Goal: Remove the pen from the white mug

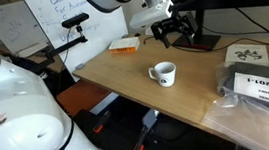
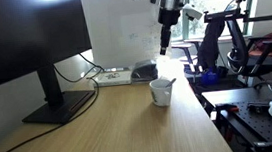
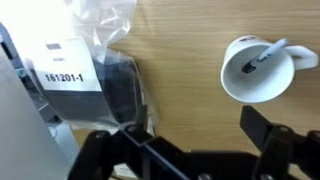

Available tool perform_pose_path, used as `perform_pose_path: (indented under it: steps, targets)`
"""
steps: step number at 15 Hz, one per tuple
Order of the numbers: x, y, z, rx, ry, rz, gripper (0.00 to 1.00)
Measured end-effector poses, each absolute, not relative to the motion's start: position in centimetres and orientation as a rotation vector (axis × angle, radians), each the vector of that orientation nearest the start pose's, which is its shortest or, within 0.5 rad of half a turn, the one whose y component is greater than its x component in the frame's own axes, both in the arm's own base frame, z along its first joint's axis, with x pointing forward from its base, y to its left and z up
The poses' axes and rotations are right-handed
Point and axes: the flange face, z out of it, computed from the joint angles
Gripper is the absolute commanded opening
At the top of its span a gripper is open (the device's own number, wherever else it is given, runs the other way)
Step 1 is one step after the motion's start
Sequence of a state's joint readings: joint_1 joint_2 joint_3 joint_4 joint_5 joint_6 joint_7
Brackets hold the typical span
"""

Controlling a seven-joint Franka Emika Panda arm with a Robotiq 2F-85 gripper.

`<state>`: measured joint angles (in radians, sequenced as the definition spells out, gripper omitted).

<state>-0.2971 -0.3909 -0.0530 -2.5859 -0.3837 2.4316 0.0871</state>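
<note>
White mug [image 3: 256, 72] on wooden table [image 1: 125, 76], pen [image 3: 268, 55] leaning inside. Gripper [image 1: 173, 31] hovers above, fingers apart, empty. Plastic bag [image 3: 100, 60] nearby.

Bright, uneven light, soft detail throughout: my claw [image 3: 195, 145] is a dark blur low in the wrist view, the whiteboard [image 2: 121, 27] glares in an exterior view.

pen [image 3: 266, 56] tip visible inside white mug [image 3: 258, 93], hand [image 3: 190, 150] cropped by bottom edge
</note>
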Motion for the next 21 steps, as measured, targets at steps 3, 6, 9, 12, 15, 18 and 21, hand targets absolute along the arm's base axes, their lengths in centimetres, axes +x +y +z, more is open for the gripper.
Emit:
perform_pose_path:
  steps: [3, 6, 9, 12, 15, 18, 21]
  targets:
    - [40.0, -14.7, 41.6, -3.402, 0.295, -0.343, 1.0]
    - [40.0, -14.5, 41.4, -3.392, 0.304, -0.319, 1.0]
    - [39.6, -13.1, 40.4, -3.306, 0.351, -0.085, 1.0]
    - [39.9, -12.0, 39.5, -3.217, 0.374, 0.145, 0.98]
    - [41.4, -12.7, 37.9, -3.102, 0.357, 0.281, 0.69]
    - [43.9, -15.0, 35.9, -3.011, 0.362, 0.315, 0.58]
    - [46.8, -16.8, 33.3, -2.978, 0.363, 0.36, 0.65]
